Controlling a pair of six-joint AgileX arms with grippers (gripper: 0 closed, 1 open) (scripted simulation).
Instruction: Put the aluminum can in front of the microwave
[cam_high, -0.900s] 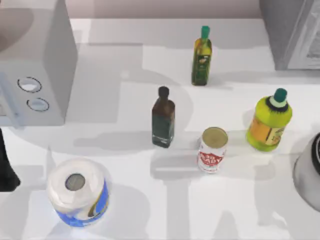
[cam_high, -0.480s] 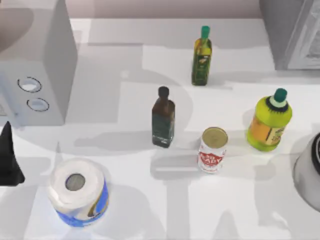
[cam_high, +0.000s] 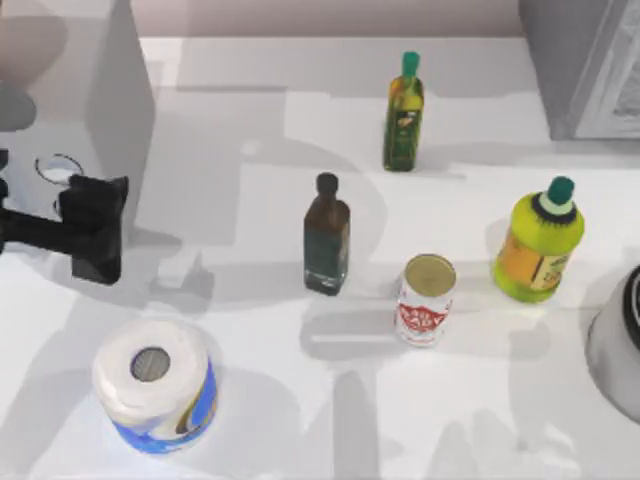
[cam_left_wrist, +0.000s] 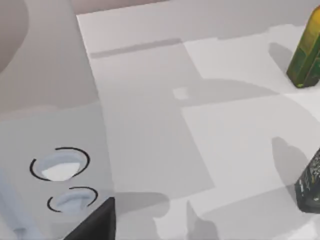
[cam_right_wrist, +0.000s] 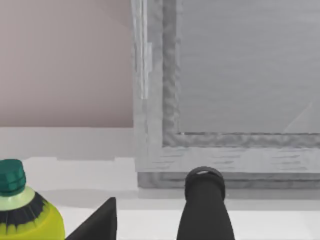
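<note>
While the aluminum can (cam_high: 426, 299) stands sealed, the left hand (cam_high: 95, 228), state unclear, fronts the microwave (cam_high: 75, 120).

Matt, smooth surfaces on nearly everything here
The worktop (cam_high: 260, 420) is smooth matt white; the microwave (cam_high: 95, 120) has a matt light grey shell with ringed dials; the can (cam_high: 425, 300) looks like white painted metal with a red label and a dull gold top; the dark bottle (cam_high: 326, 235) looks like glossy glass, the yellow-green one (cam_high: 538, 242) glossy plastic; the paper roll (cam_high: 155, 385) has a shiny blue-white wrap; the left gripper (cam_high: 92, 228) is matt black
</note>
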